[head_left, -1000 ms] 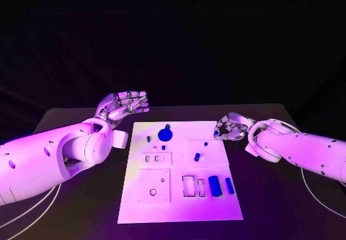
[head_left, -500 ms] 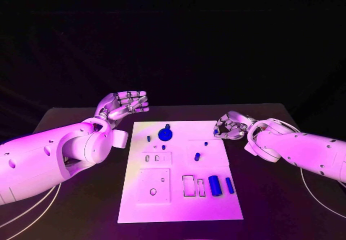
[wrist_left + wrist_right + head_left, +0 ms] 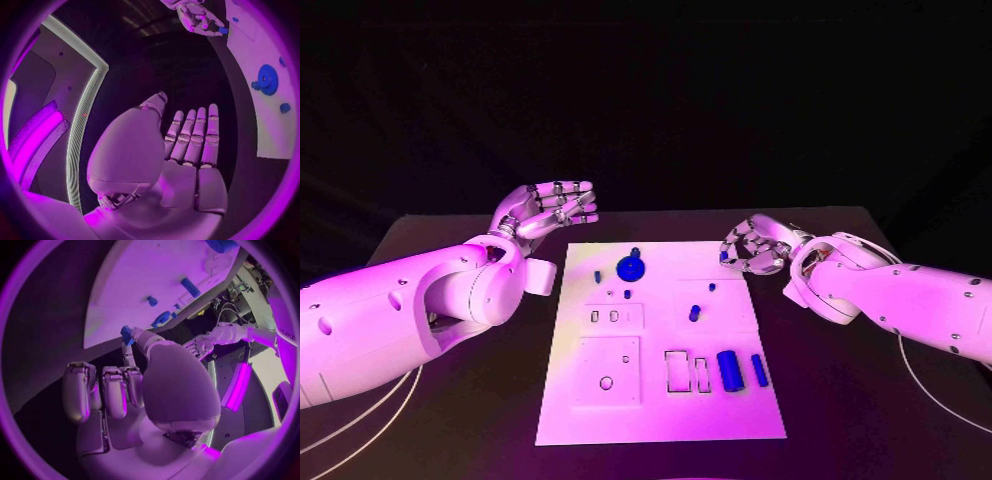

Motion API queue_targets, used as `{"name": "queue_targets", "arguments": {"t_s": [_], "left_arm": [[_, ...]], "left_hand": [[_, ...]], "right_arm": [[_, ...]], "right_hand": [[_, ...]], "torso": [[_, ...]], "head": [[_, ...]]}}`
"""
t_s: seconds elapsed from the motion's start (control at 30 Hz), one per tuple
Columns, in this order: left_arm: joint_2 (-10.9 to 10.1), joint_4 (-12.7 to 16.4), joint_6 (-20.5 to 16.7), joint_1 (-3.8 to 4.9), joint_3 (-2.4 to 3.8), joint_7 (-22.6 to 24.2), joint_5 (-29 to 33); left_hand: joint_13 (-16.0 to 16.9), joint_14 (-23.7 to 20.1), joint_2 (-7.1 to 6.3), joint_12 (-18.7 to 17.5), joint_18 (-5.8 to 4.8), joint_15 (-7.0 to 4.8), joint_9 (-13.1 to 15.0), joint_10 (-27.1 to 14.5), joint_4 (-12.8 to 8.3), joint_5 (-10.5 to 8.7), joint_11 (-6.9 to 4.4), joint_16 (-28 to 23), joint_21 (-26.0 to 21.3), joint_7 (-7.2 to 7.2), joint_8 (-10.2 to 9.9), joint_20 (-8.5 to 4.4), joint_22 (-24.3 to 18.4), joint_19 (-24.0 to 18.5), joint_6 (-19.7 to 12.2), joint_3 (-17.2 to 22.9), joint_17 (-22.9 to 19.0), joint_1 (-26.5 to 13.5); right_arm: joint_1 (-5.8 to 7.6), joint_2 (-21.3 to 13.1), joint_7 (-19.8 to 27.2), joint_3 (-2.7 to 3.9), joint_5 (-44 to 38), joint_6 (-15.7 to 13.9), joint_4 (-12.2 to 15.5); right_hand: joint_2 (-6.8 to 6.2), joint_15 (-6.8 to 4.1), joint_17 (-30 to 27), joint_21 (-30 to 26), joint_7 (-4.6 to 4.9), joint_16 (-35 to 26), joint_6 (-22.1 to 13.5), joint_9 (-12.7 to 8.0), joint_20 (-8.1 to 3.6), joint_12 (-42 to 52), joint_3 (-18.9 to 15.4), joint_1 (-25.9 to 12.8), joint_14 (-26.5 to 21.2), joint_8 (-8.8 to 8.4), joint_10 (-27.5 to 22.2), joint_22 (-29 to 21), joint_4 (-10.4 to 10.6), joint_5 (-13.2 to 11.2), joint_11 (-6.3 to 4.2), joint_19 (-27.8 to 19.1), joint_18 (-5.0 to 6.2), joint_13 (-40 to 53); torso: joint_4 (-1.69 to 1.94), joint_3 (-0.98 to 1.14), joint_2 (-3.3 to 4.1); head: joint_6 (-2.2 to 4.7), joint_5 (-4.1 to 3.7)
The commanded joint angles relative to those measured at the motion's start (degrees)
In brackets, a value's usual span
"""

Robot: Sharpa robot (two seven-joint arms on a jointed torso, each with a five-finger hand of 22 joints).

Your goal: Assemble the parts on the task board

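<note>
Above table (image 3: pixel 459 400), right robot hand (image 3: pixel 751 245) pinching part (image 3: pixel 727 256)

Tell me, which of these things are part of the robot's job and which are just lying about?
Part of the job:
- white flat task board
- small blue part, pinched by the right hand
- round blue disc part
- two blue cylinder parts
- left hand, open, holding nothing

Just there:
- black table
- pale cables beside the arms
</note>
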Motion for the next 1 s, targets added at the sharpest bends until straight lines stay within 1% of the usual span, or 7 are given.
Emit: {"name": "queue_targets", "arguments": {"t_s": [0.03, 0.17, 0.27, 0.4, 0.5, 0.67, 1.0], "left_arm": [[0.18, -0.05, 0.77, 0.03, 0.04, 0.21, -0.24], [0.30, -0.20, 0.84, 0.03, 0.04, 0.09, -0.24], [0.43, -0.30, 0.87, 0.04, 0.03, 0.04, -0.22], [0.58, -0.45, 0.90, 0.04, 0.02, -0.02, -0.19], [0.67, -0.53, 0.90, 0.04, 0.02, -0.05, -0.17], [0.85, -0.69, 0.90, 0.03, 0.00, -0.08, -0.16], [0.97, -0.73, 0.91, 0.03, -0.01, -0.12, -0.14]], "left_hand": [[-0.06, -0.14, -0.20, -0.34, 0.21, 0.16, -0.09, -0.38, 0.06, -0.34, -0.09, -0.20, -0.21, 3.64, -0.13, 0.12, -0.09, -0.17, -0.24, 0.21, 0.09, 0.52], [-0.06, -0.14, -0.21, -0.34, 0.21, 0.16, -0.09, -0.40, 0.06, -0.34, -0.08, -0.21, -0.21, 3.63, -0.13, 0.12, -0.09, -0.17, -0.21, 0.20, 0.09, 0.52], [-0.06, -0.15, -0.22, -0.34, 0.21, 0.17, -0.08, -0.41, 0.08, -0.35, -0.08, -0.22, -0.22, 3.61, -0.13, 0.13, -0.10, -0.18, -0.17, 0.18, 0.09, 0.49], [-0.06, -0.15, -0.22, -0.34, 0.21, 0.17, -0.08, -0.41, 0.08, -0.35, -0.08, -0.22, -0.22, 3.61, -0.13, 0.13, -0.10, -0.18, -0.17, 0.18, 0.09, 0.49], [-0.06, -0.15, -0.22, -0.34, 0.21, 0.17, -0.08, -0.41, 0.08, -0.35, -0.08, -0.22, -0.22, 3.61, -0.13, 0.13, -0.10, -0.18, -0.17, 0.18, 0.09, 0.49], [-0.06, -0.15, -0.22, -0.34, 0.21, 0.17, -0.08, -0.41, 0.08, -0.35, -0.08, -0.22, -0.22, 3.61, -0.13, 0.13, -0.10, -0.18, -0.17, 0.18, 0.09, 0.49], [-0.06, -0.15, -0.22, -0.34, 0.21, 0.17, -0.08, -0.41, 0.08, -0.35, -0.08, -0.22, -0.22, 3.61, -0.13, 0.13, -0.10, -0.18, -0.17, 0.18, 0.09, 0.49]], "right_arm": [[0.89, -0.24, -2.14, 0.10, -4.05, -1.32, 3.94], [1.51, 0.46, -5.04, 0.14, -6.77, -2.58, 8.11], [1.66, 1.74, -7.40, 0.14, -8.18, -3.43, 10.34], [1.50, 4.05, -10.51, 0.13, -9.65, -4.20, 12.49], [1.27, 5.51, -12.18, 0.10, -10.36, -4.35, 13.18], [0.41, 8.23, -14.72, 0.01, -11.50, -4.32, 13.32], [-1.79, 11.92, -17.67, -0.27, -13.41, -3.85, 12.56]], "right_hand": [[-0.23, -0.53, 15.10, 0.30, 0.04, 0.22, 0.32, 0.41, -0.51, -0.04, 0.48, -1.15, 6.07, 0.56, 2.45, 8.89, 0.18, -0.10, -0.42, 1.39, -0.92, 10.95], [0.04, -0.58, 15.10, 0.54, -0.04, 0.22, 0.21, 0.48, -0.56, -0.18, 0.81, -1.76, 6.07, 0.73, 2.36, 9.10, 0.40, -0.13, -0.48, 1.56, -0.99, 10.83], [0.10, -0.65, 15.10, 0.59, -0.11, 0.22, 0.08, 0.56, -0.62, -0.22, 1.23, -2.00, 6.07, 0.91, 2.36, 9.16, 0.30, 0.63, -0.56, 1.60, -1.01, 10.81], [0.17, -0.69, 15.10, 0.55, -0.14, 0.22, 0.01, 0.63, -0.66, -0.26, 1.56, -2.10, 6.07, 1.06, 2.35, 9.15, 0.16, 1.12, -0.60, 1.60, -1.00, 10.79], [0.15, -0.70, 15.10, 0.50, -0.14, 0.22, -0.01, 0.64, -0.67, -0.27, 1.61, -2.13, 6.07, 1.09, 2.34, 9.12, 0.12, 1.22, -0.61, 1.57, -0.99, 10.78], [0.12, -0.71, 15.10, 0.42, -0.15, 0.22, -0.03, 0.66, -0.68, -0.28, 1.65, -2.17, 6.07, 1.12, 2.35, 9.06, 0.10, 1.33, -0.61, 1.53, -0.97, 10.78], [0.09, -0.72, 15.10, 0.37, -0.15, 0.22, -0.07, 0.70, -0.70, -0.24, 1.79, -2.34, 6.07, 1.22, 2.39, 9.04, 0.05, 1.62, -0.62, 1.51, -0.95, 10.83]], "torso": [[0.01, -0.07, -0.04], [-0.04, -0.17, -0.08], [0.03, -0.12, -0.08], [0.12, -0.23, -0.15], [0.13, -0.27, -0.11], [0.24, -0.58, -0.35], [0.20, -0.55, -0.28]], "head": [[-0.10, -0.10], [-0.17, 0.12], [-0.15, 0.38], [-0.29, 0.72], [-0.39, 0.95], [-0.62, 1.39], [-1.09, 1.96]]}}
